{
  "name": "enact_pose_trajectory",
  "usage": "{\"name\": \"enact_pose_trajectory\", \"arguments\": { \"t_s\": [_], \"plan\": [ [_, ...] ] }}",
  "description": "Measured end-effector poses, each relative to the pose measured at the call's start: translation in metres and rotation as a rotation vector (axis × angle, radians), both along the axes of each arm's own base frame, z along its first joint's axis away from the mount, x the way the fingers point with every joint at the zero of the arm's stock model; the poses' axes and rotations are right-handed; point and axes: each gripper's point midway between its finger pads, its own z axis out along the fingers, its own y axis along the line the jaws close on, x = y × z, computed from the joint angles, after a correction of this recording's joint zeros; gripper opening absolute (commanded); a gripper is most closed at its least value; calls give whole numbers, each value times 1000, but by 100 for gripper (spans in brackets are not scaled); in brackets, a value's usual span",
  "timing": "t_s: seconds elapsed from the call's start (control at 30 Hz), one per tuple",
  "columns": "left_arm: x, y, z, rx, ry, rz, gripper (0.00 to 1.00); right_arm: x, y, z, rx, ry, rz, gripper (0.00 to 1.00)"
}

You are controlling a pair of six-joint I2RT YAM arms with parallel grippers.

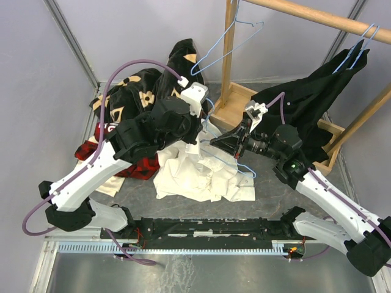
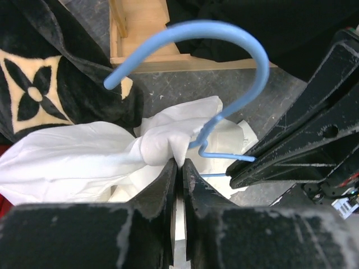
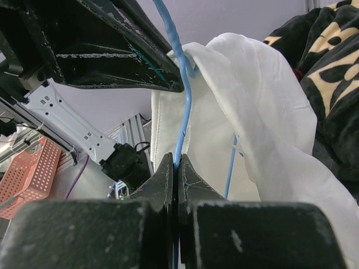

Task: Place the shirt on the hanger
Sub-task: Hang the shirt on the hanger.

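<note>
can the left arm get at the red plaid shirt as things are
Probably not yet: the left gripper is shut on the white shirt, and the plaid shirt lies mostly under that arm's own links. It would have to let go and pull back first.

Both arms reach to mid-tabletop (image 1: 275,196). The left hand (image 1: 197,135) and right hand (image 1: 215,141) sit nearly tip to tip over the crumpled white shirt (image 1: 204,177), one fold pulled up toward them. Hanger (image 1: 249,171) wire shows at the shirt's right edge. The left hand grips the white shirt, the right hand the hanger wire. Flowered black garment (image 1: 137,91) and plaid shirt (image 1: 134,166) lie to the left. The wooden rack (image 1: 230,67) behind carries a spare hanger (image 1: 227,46) and a hung black garment (image 1: 324,91).
</note>
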Motion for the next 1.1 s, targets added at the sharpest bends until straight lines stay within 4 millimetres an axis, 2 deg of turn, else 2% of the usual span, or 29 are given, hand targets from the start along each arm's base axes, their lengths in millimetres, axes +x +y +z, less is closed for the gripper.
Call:
{"name": "enact_pose_trajectory", "arguments": {
  "t_s": [0.1, 0.2, 0.23, 0.27, 0.33, 0.5, 0.63, 0.8, 1.0, 1.1],
  "plan": [
    [3, 0, 2, 1, -7, 18, 44, 1, 0, 3, 8, -14, -1, 0],
    [4, -1, 5, -13, -14, 18, 62, 2, 2, 5, 51, -28, 1, 0],
    [4, -2, 6, -17, -15, 16, 76, 3, 3, 5, 64, -27, 0, 0],
    [4, -2, 8, -25, -19, 13, 85, 4, 3, 5, 80, -25, -3, 0],
    [3, -3, 12, -37, -33, 1, 93, 5, 3, 5, 106, -18, -11, 0],
    [-6, 16, 25, -56, -91, -18, 97, 5, 2, 19, 176, -23, -19, 0],
    [-18, 43, 48, -80, -191, -42, 97, 2, 0, 33, 228, -38, -13, 0],
    [-28, 71, 64, -47, -303, -73, 96, -6, -4, 44, 266, -50, 1, 0],
    [-31, 75, 70, 18, -374, -141, 95, -21, -11, 58, 322, -80, 30, 0],
    [-35, 71, 82, 28, -416, -199, 95, -28, -14, 64, 353, -87, 53, 0]
  ]
}}
